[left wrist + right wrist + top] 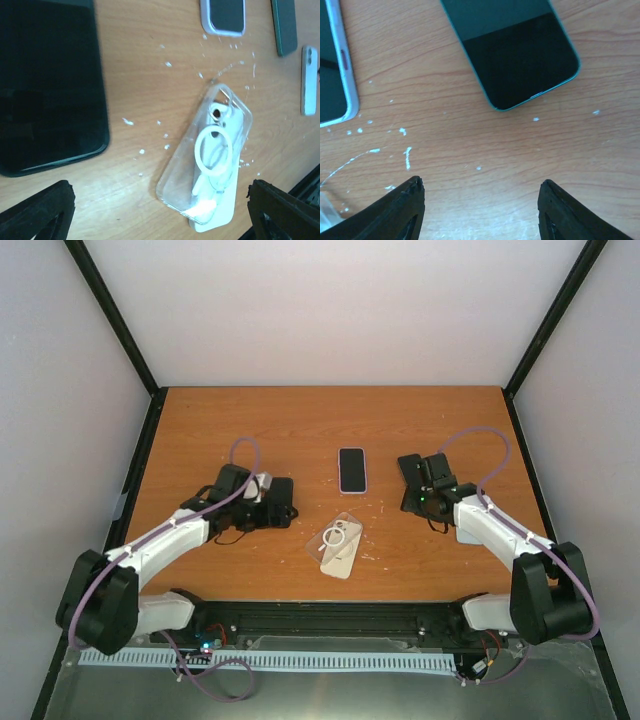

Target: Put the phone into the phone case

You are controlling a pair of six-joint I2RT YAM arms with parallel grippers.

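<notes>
Both hands open and empty over the tabletop [300,420]
left hand [160,185] fingers spread wide; clear phone case [205,160] lies flat just ahead of it, on a white slab [215,227] I can't identify; right hand [481,182] spread too, teal-edged phone [520,50] just ahead; white-edged phone [352,470] screen-up between both hands, apart from the case
</notes>
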